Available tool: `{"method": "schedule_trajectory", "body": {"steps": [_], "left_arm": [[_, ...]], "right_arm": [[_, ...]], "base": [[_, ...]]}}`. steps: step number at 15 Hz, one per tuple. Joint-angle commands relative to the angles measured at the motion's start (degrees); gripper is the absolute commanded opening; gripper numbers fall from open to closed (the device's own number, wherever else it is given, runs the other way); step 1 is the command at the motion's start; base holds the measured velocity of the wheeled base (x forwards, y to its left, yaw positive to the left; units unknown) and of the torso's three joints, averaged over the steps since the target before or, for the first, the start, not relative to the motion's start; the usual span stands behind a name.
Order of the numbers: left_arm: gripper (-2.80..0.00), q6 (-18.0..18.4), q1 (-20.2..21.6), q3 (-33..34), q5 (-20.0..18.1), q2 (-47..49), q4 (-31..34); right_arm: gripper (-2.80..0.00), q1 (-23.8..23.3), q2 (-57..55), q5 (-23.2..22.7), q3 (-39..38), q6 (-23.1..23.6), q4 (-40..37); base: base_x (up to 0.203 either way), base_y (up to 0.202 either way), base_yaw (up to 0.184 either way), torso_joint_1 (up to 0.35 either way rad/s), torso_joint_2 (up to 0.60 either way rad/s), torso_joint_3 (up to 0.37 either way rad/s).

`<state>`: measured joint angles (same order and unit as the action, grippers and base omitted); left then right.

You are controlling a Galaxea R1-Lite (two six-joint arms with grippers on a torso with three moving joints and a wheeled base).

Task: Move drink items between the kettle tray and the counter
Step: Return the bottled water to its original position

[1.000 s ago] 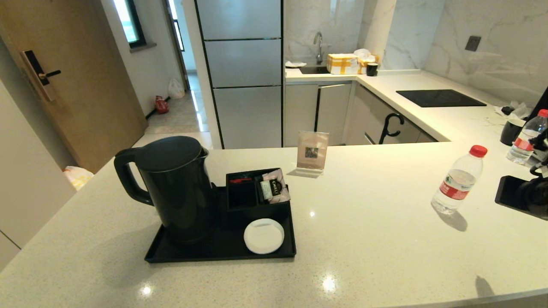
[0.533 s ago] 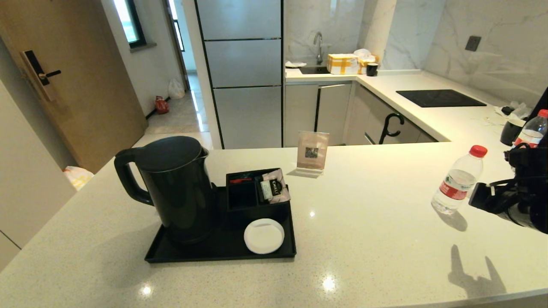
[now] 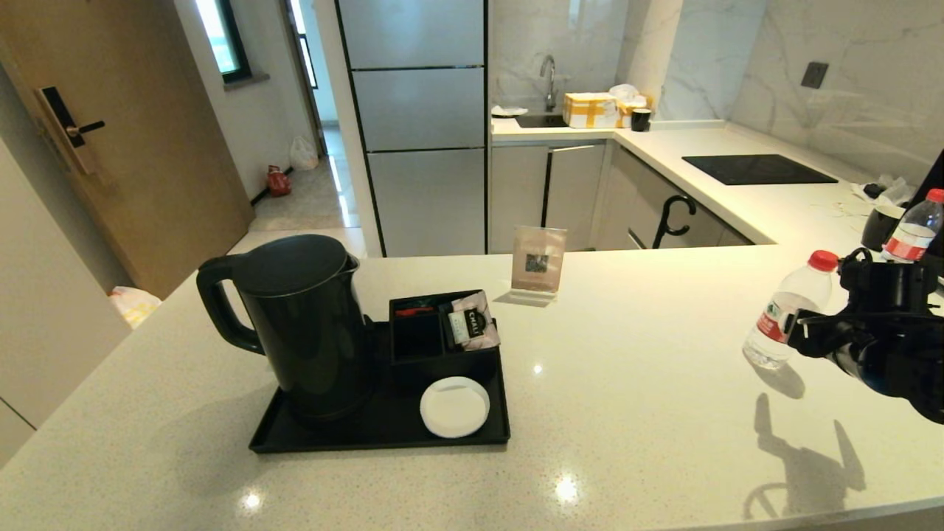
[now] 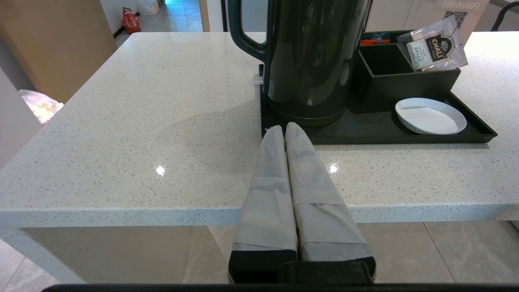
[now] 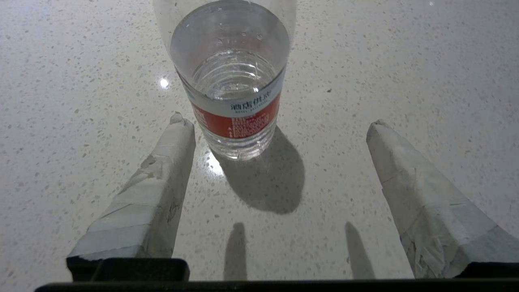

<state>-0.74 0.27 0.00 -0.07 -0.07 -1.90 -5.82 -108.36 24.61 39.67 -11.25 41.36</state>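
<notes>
The bottle [image 3: 788, 311] is standing on the counter [image 3: 649, 398], far right of the tray [image 3: 383, 435]. The right gripper [image 5: 279, 134] is closing in on it from the right, fingers spread wide and empty, likely about to grasp. The sachet [image 3: 473, 321] is leaning in the box [image 3: 442, 335]. The left gripper [image 4: 286, 132], pressed closed, is waiting near the counter edge.

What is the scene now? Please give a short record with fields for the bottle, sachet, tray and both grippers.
bottle: small clear plastic water bottle with red cap, upright on the off-white speckled counter
sachet: flat pinkish tea sachet, in the small black compartment box
tray: flat black kettle tray, holding the black kettle
right gripper: open, near the bottle, not touching
left gripper: shut, at counter edge
</notes>
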Motion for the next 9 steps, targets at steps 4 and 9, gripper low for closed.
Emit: {"method": "schedule_trajectory", "body": {"steps": [4, 9], "left_arm": [[-2.8, 0.0, 0.0, 0.0, 0.0, 0.1, 0.0], [-2.8, 0.0, 0.1, 0.0, 0.0, 0.1, 0.0]], "right_arm": [[0.0, 0.3, -6.1, 0.2, 4.9, 0.6, 1.2], [0.0, 0.2, -9.2, 0.2, 8.8, 1.4, 1.4]], "base": [[0.0, 0.0, 0.0, 0.0, 0.0, 0.0], [0.0, 0.0, 0.0, 0.0, 0.0, 0.0]]}}
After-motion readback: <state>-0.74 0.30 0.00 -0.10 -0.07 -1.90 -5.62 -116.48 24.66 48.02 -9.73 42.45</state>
